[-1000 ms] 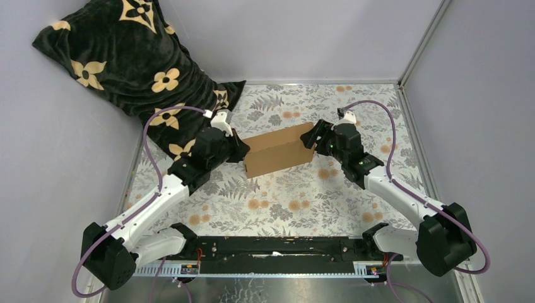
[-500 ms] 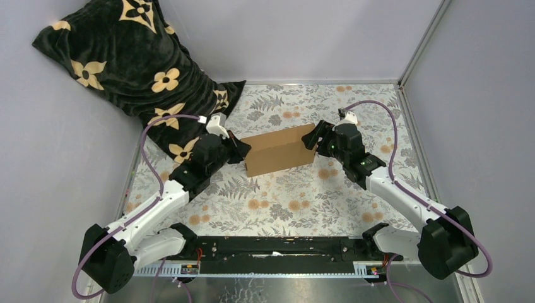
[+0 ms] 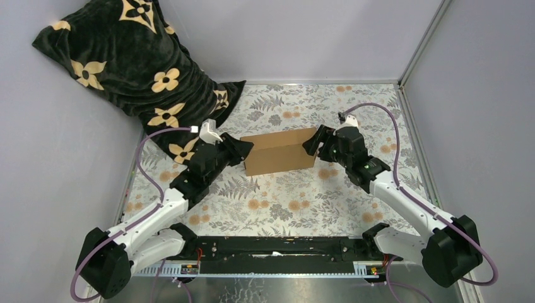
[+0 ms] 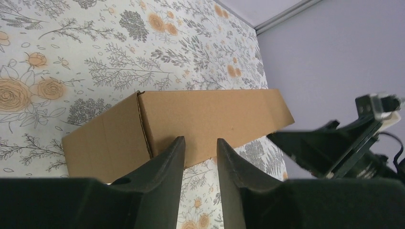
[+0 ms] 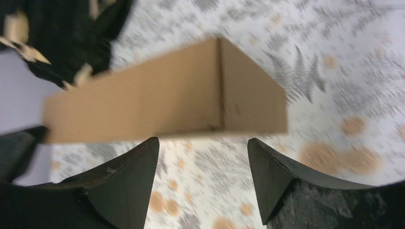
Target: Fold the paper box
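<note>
well, paper box (image 3: 279,151) sits folded.

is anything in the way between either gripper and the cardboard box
Nothing visible. The left gripper is at the left end of the cardboard box, the right gripper at its right end, both open, only bare floral table between. The black flowered blanket lies farther left, out of the way.

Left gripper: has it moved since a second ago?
Barely. In the top view the left gripper turned its wrist but stayed in about the same place; fingertips remain by the paper box.
</note>
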You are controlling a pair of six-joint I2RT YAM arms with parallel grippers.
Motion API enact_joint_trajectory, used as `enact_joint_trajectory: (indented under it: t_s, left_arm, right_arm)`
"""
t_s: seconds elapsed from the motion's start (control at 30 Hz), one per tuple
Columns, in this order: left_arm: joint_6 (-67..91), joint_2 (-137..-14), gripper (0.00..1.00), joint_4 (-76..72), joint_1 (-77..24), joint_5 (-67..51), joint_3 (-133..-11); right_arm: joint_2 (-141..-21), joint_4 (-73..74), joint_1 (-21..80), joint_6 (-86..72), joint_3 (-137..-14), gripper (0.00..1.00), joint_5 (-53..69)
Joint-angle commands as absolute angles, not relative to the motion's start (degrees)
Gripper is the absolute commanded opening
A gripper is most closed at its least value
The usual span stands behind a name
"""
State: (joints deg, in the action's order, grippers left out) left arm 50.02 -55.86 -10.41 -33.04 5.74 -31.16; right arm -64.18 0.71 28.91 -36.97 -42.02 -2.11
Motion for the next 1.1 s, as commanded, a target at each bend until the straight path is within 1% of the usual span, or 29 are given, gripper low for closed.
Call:
enact_joint_trajectory:
  t_s: [0.0,0.2,0.27,0.33,0.37,0.4,0.43,0.47,0.5,0.53,0.57,0.6,0.63,0.87,0.97,1.07]
  left_arm:
    - [48.14,-61.16,0.41,5.66,-32.17,11.02,-27.65]
    - [46.03,-65.36,0.39,5.56,-32.12,10.38,-31.54]
    - [45.84,-65.86,0.38,5.38,-32.17,10.3,-32.04]
    - [45.6,-66.06,0.38,5.29,-32.12,10.42,-32.29]
    - [45.27,-66.19,0.38,5.24,-32.16,10.45,-32.45]
    - [44.91,-66.51,0.38,5.35,-32.17,10.51,-32.61]
    - [44.46,-66.88,0.38,5.44,-32.15,10.49,-33.16]
    - [43.95,-67.36,0.37,5.48,-32.12,10.45,-33.59]
    - [43.42,-68.11,0.37,5.53,-32.2,10.06,-34.19]
    - [42.77,-68.81,0.37,5.64,-32.17,9.55,-34.72]
    - [42.03,-69.53,0.37,5.74,-32.17,9.24,-35.39]
    - [41.39,-70.38,0.37,6.12,-32.16,8.81,-36.22]
    - [39.61,-72.37,0.37,6.54,-32.11,7.99,-37.69]
    - [35.96,-77.07,0.36,6.24,-32.12,5.15,-40.51]
    - [35.11,-78.93,0.36,6.24,-32.12,4.4,-41.42]
    - [34.6,-80.0,0.35,6.06,-32.16,3.97,-42.23]
  right_arm:
    - [-63.23,18.43,29.77,-30.67,-39.91,0.77,-2.5]
    - [-59.57,23.38,29.09,-28.95,-43.12,0.86,-6.24]
    - [-58.02,24.56,28.54,-28.52,-43.89,0.87,-6.75]
    - [-55.99,24.83,28.16,-28.09,-44.76,0.85,-7.35]
    - [-54.87,24.49,28.04,-27.9,-45.15,0.81,-7.69]
    - [-53.59,23.86,27.97,-27.68,-45.62,0.71,-8.18]
    - [-52.97,23.2,27.84,-27.25,-46.41,0.6,-8.57]
    - [-52.51,22.44,27.86,-26.69,-47.29,0.46,-8.85]
    - [-52.46,21.98,27.8,-26.1,-48.88,0.3,-9.4]
    - [-52.73,21.65,27.77,-25.45,-49.88,0.17,-10.04]
    - [-53.23,20.63,27.77,-24.47,-51.0,0.12,-10.19]
    - [-53.85,19.28,27.77,-22.77,-52.35,0.11,-9.57]
    - [-56.48,14.69,27.73,-19.04,-54.38,0.08,-6.56]
    - [-62.45,4.09,27.65,-14.81,-55.07,0.03,-5.44]
    - [-65.56,3.38,27.23,-14.55,-56.9,0.0,-6.66]
    - [-67.83,2.3,26.32,-14.34,-57.77,0.0,-6.79]
